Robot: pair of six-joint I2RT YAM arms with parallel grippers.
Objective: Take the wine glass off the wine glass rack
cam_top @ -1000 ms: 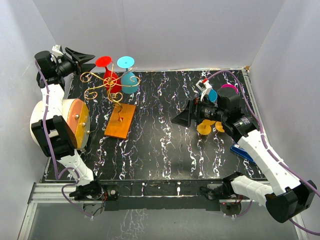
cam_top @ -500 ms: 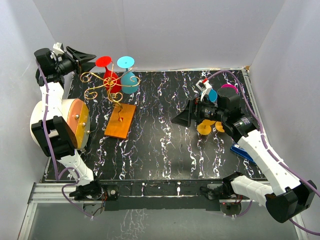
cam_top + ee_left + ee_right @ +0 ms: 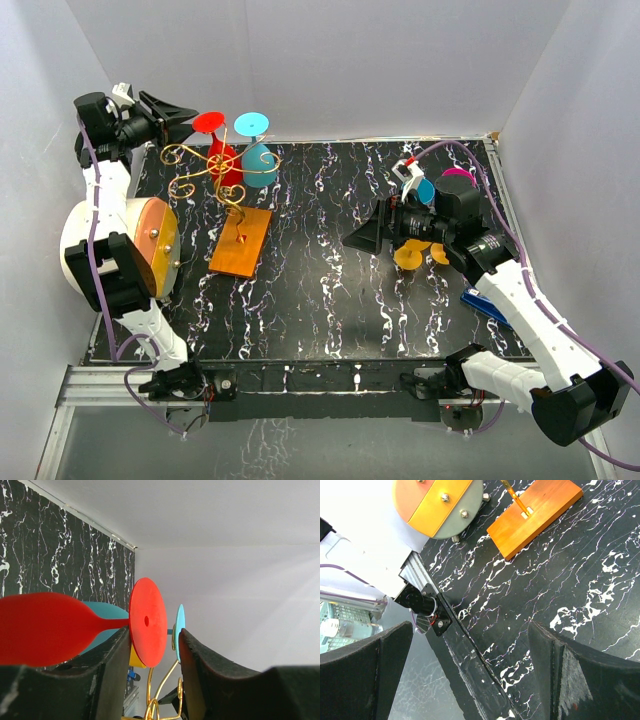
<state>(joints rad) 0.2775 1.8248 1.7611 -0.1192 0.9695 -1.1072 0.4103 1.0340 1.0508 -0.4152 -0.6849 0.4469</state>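
Here the red wine glass (image 3: 222, 158) hangs on the wine glass rack (image 3: 241, 243) at the table's back left. Its round foot sits between the half-open jaws of the left gripper (image 3: 153, 632), not visibly clamped. A blue glass (image 3: 258, 160) hangs just beside it, and the back wall (image 3: 330, 70) is close behind. The right gripper (image 3: 360, 238) gapes wide and empty over the table (image 3: 320, 300).

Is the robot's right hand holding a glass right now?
No, the right hand is wide open, with only the black marbled table showing between its fingers.
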